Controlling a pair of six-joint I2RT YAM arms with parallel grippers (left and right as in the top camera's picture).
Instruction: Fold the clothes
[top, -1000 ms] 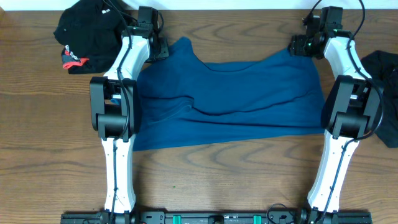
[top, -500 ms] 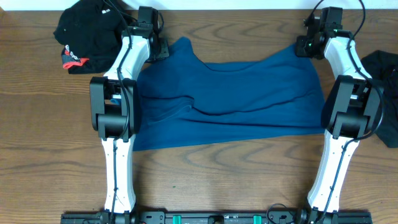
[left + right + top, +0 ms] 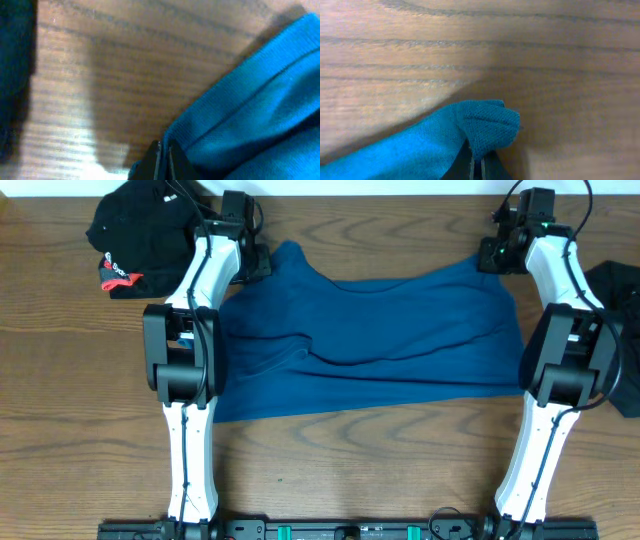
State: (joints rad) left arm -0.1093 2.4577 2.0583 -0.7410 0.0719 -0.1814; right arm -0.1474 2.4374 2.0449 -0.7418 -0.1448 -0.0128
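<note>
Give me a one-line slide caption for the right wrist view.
Right gripper shut on a bunched corner of the teal shirt, wooden table behind.

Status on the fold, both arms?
Both shut: left tool on shirt, far-left corner; right tool on far-right corner. Shirt spread on table. Aside, clear: black garment, dark garment.

Both arms [image 3: 190,450] are white tubes with black joint housings and cables.
</note>
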